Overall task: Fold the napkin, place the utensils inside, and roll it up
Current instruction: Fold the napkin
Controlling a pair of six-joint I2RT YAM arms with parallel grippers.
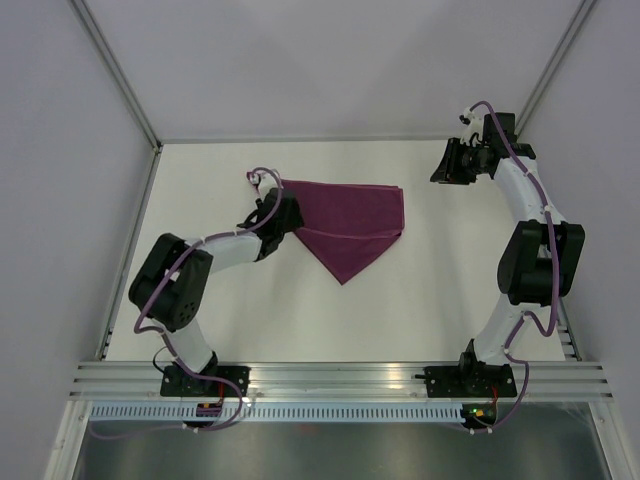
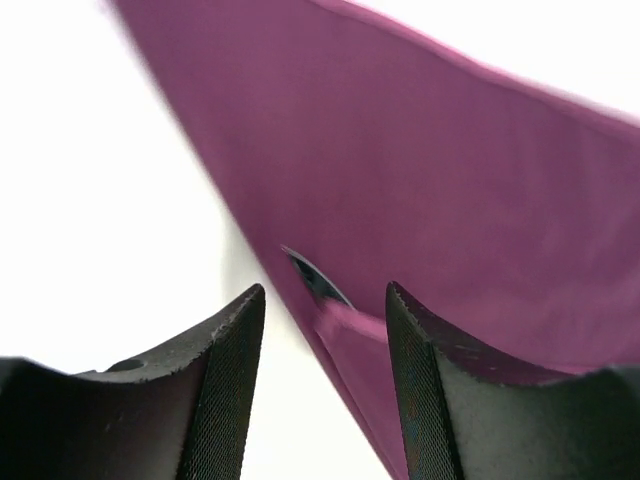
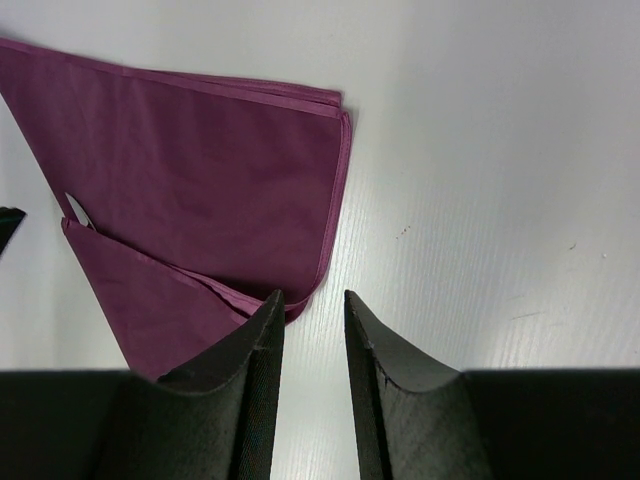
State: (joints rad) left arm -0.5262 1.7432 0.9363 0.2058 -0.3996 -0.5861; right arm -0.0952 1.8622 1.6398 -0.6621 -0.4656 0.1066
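The magenta-purple napkin (image 1: 345, 225) lies folded on the white table, a flat band at the back with a triangle pointing toward me. It also shows in the left wrist view (image 2: 450, 180) and the right wrist view (image 3: 200, 170). Only the knife's silver tip (image 2: 312, 277) pokes out of the fold at the cloth's left edge, also in the right wrist view (image 3: 76, 209). The handle is hidden inside. My left gripper (image 1: 285, 215) is open and empty, straddling that left edge (image 2: 325, 290). My right gripper (image 1: 445, 165) is open and empty, off the cloth's right side (image 3: 312, 295).
The white table (image 1: 450, 290) is bounded by grey walls at the back and sides and an aluminium rail (image 1: 340, 375) at the near edge. The left arm's elbow (image 1: 170, 280) hangs over the table's left part.
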